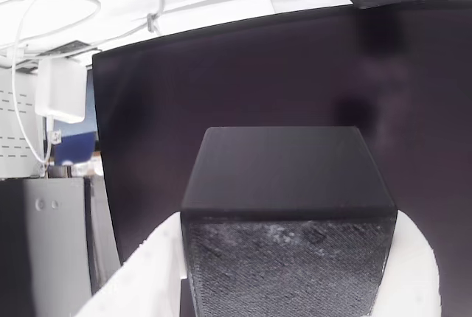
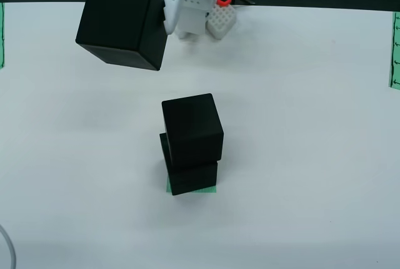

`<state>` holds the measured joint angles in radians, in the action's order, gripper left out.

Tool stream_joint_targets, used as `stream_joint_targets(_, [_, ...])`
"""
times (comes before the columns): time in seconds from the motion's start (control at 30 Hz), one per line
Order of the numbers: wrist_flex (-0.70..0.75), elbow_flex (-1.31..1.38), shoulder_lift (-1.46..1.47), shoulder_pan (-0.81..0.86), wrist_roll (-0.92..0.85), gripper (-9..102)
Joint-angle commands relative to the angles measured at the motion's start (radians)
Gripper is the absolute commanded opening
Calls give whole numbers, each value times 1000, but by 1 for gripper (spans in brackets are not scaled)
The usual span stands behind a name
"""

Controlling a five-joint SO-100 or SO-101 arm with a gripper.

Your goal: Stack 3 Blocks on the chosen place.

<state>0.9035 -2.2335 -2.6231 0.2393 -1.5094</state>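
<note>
Gripped between our claw [image 1: 287,273] fingers, the third block [image 2: 122,22] hangs above the counter's [image 2: 312,156] far-left side, lifted clear to top two stacked blocks [image 2: 190,144] covering the central green patch [image 2: 209,189].

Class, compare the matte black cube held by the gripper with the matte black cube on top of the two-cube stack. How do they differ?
1. The held matte black cube is off the white table, gripped between the white gripper fingers; the top stacked cube rests on the lower cube.
2. The held cube is tilted; the stacked one sits level.
3. The stacked cube stands over the green striped patch; the held one is away from it.

Both are matte black cubes.
</note>
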Motion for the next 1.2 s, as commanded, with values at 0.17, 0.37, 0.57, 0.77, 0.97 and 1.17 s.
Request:
stream_joint_targets(0.17, [-296, -195, -38, -72, -34, 19])
stream_joint_targets(0.37, [-426, -307, -51, -144, -34, 20])
stream_joint_targets(0.57, [-569, -391, -51, -184, -48, 20])
stream_joint_targets(0.77, [-664, -462, -51, -190, -72, 20])
stream_joint_targets(0.97, [-782, -560, -51, -189, -106, 20])
stream_joint_targets(1.17, [-854, -604, -41, -186, -123, 20])
